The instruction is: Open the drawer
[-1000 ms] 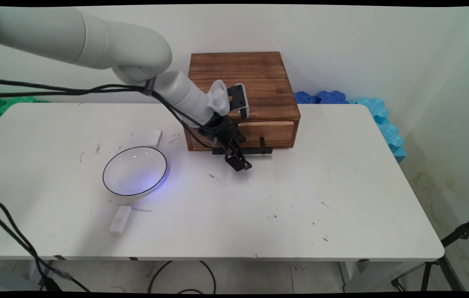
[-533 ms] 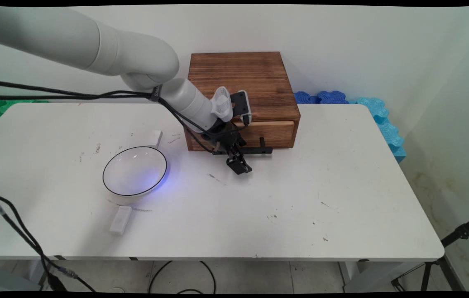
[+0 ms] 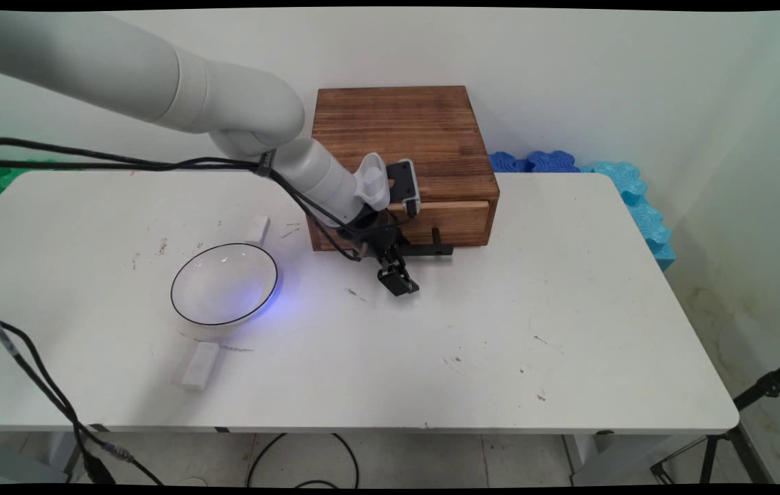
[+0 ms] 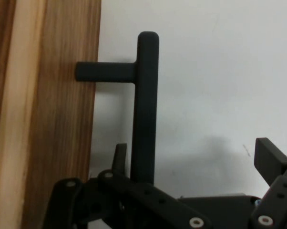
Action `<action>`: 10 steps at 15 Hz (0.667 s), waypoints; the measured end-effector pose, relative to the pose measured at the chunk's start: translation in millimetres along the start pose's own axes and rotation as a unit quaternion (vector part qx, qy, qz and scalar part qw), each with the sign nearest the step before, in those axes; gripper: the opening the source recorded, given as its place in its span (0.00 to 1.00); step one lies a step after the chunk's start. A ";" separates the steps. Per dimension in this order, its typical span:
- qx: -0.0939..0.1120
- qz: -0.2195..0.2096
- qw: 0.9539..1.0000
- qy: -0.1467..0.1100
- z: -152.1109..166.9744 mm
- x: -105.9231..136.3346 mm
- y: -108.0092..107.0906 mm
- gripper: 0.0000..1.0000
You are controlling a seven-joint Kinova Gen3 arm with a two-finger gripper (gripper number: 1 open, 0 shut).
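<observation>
One black two-finger gripper (image 3: 398,280), jaws apart, holding nothing, low over the table (image 3: 500,330) just in front of the wooden box (image 3: 397,124)

1. Gripper. In the hand view the bar of the drawer handle (image 4: 147,105) rises between the two fingers, close beside one finger (image 4: 119,155) and well apart from the other. Whether either touches the bar cannot be told.

2. Change over the last second. The gripper has dropped a little toward the table, staying in front of the left part of the handle. The jaws are no nearer together. The handle and the drawer front (image 3: 455,221) sit where they did, so nothing has been pulled or pushed.

3. Handle. Black bar on short posts fixed to the drawer front, at the bottom of the box's near face. Its long axis runs left to right in the main view, level with the table and parallel to the drawer front. The posts point out toward the table's near side.

4. Surroundings
- white bowl with dark rim (image 3: 223,283), left of the gripper, well apart
- small white block (image 3: 258,229) just behind the bowl
- longer white block (image 3: 200,364) just in front of it
- blue foam tiles (image 3: 534,161) against the wall, right of the box
</observation>
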 end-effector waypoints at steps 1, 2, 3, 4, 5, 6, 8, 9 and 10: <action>-0.001 0.001 1.000 -0.001 1.5 -0.3 0.6 1.00; -0.002 0.001 1.000 -0.002 2.6 -0.4 1.1 1.00; -0.003 0.001 1.000 -0.002 3.6 -0.5 1.6 1.00; -0.003 0.002 1.000 -0.003 4.3 -0.5 2.0 1.00; -0.004 0.002 1.000 -0.003 5.3 -0.5 2.7 1.00; -0.005 0.002 1.000 -0.003 6.1 -0.4 3.5 1.00; -0.006 0.003 1.000 -0.004 7.6 -0.4 5.7 1.00; -0.007 0.004 1.000 -0.004 8.4 -0.4 7.1 1.00; -0.008 0.004 1.000 -0.005 9.1 -0.3 8.6 1.00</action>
